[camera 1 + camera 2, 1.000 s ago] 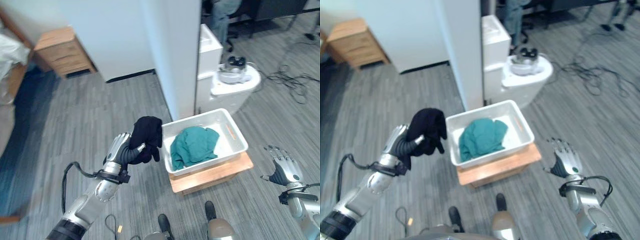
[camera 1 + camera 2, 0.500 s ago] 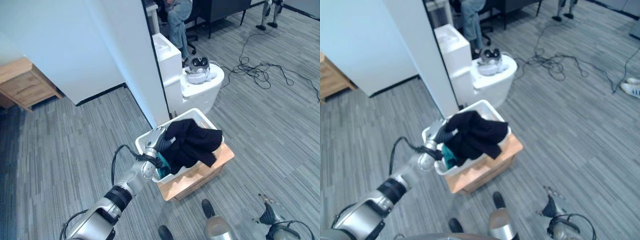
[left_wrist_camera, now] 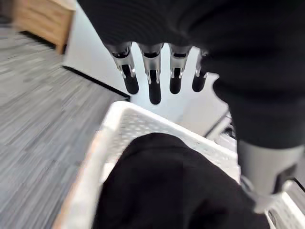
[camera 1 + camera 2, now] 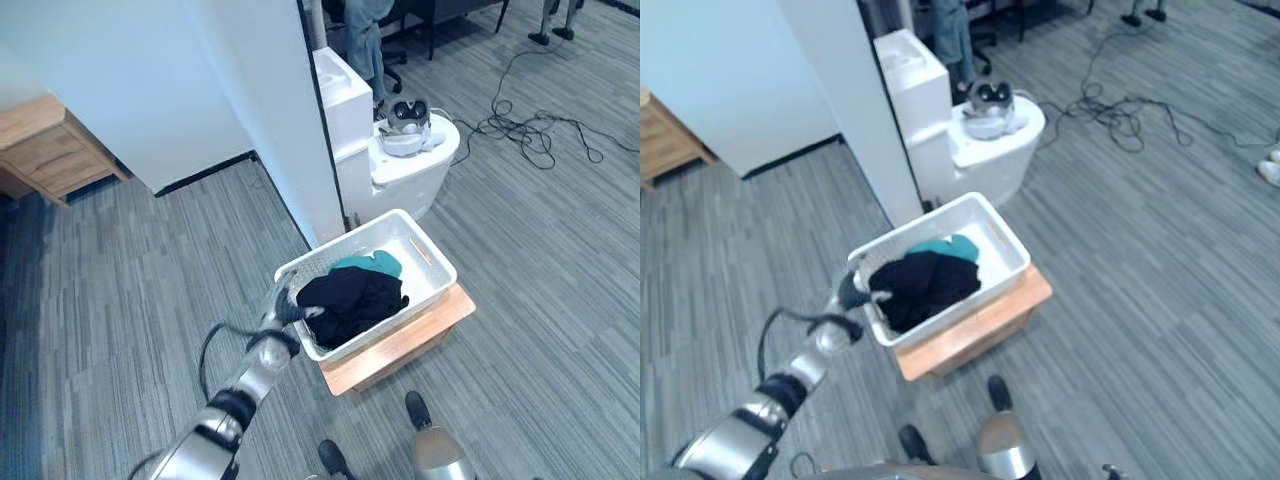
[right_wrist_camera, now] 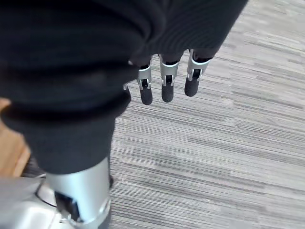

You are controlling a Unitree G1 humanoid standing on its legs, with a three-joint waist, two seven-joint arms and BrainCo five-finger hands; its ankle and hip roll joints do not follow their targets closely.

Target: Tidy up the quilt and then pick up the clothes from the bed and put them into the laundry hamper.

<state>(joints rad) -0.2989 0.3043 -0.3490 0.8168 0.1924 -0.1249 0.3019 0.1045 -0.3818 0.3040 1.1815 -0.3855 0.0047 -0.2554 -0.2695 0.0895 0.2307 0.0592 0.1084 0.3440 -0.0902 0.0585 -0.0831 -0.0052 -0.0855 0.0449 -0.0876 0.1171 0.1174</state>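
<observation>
A: Where is the black garment?

B: In the white laundry hamper, heaped toward the hamper's near-left corner, half over a teal garment that pokes out on its far side. The hamper stands on a low wooden platform.

A: And the left hand?

B: At the hamper's near-left rim, just beside the black heap. In its wrist view the fingers are straight and spread, holding nothing (the cloth lies below them, inside the hamper).

A: The right hand?

B: Idle, fingers relaxed and apart above bare grey floor, away from the hamper.

A: So which step?

B: The drop into the hamper looks done, I'd judge. The next move calls for lifting the left hand clear of the hamper's rim without snagging cloth, then turning away from the hamper for whatever clothes remain.
</observation>
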